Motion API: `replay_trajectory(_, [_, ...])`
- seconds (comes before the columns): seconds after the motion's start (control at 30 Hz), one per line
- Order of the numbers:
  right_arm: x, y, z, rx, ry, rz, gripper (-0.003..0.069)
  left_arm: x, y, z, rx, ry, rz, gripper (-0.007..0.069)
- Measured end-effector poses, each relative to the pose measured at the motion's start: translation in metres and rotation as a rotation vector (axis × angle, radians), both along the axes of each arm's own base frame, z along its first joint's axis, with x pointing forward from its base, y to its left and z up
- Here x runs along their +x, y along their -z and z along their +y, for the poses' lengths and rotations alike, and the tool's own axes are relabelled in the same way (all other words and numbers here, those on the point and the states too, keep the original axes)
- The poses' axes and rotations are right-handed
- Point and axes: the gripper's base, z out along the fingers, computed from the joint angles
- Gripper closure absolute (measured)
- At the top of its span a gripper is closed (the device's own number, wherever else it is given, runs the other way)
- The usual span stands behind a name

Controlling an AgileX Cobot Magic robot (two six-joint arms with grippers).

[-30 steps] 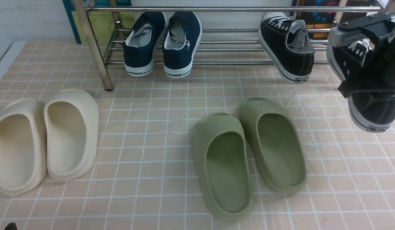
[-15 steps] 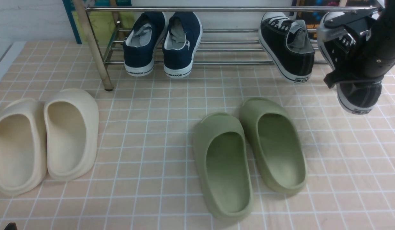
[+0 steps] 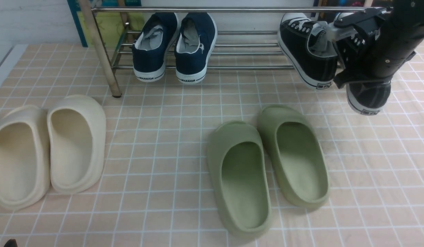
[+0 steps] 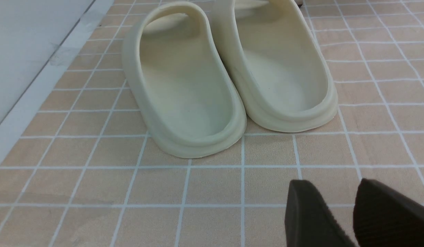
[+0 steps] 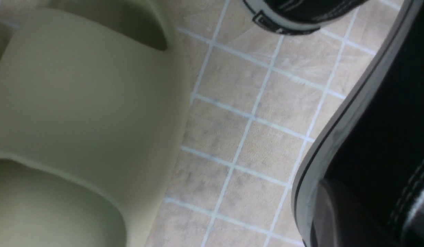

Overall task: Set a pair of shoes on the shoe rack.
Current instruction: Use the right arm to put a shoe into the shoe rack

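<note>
Front view: black sneaker (image 3: 368, 94) in right pincer (image 3: 359, 51).

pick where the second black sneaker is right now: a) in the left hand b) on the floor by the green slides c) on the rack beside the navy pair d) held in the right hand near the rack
d: the right hand holds the second black sneaker off the floor, just right of the first black sneaker resting on the rack.

Navy sneakers (image 3: 174, 46) side by side; cream slides (image 3: 47, 151), green slides (image 3: 267, 164) on tiled floor (image 3: 164, 137)
</note>
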Motion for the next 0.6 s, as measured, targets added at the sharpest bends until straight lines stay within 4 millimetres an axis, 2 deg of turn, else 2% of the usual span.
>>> replay_trajectory(0.1, [0.009,-0.002,-0.001,-0.031,-0.013,-0.082,0.0646,0.0,0.0,0.0,0.0,0.0,0.0,0.0385])
replay_trajectory(0.27, [0.02,0.006,-0.001,-0.055,-0.017,-0.074,0.065,0.0,0.0,0.0,0.0,0.0,0.0,0.0385])
replay_trajectory(0.43, [0.052,0.019,-0.002,-0.124,-0.035,-0.139,0.0651,0.0,0.0,0.0,0.009,-0.001,0.0,0.0385])
replay_trajectory(0.5, [0.058,0.02,-0.002,-0.143,-0.04,-0.163,0.0651,0.0,0.0,0.0,0.01,-0.001,0.0,0.0385])
replay_trajectory(0.6, [0.06,0.022,-0.001,-0.141,-0.036,-0.149,0.0651,0.0,0.0,0.0,0.01,-0.001,0.0,0.0385])
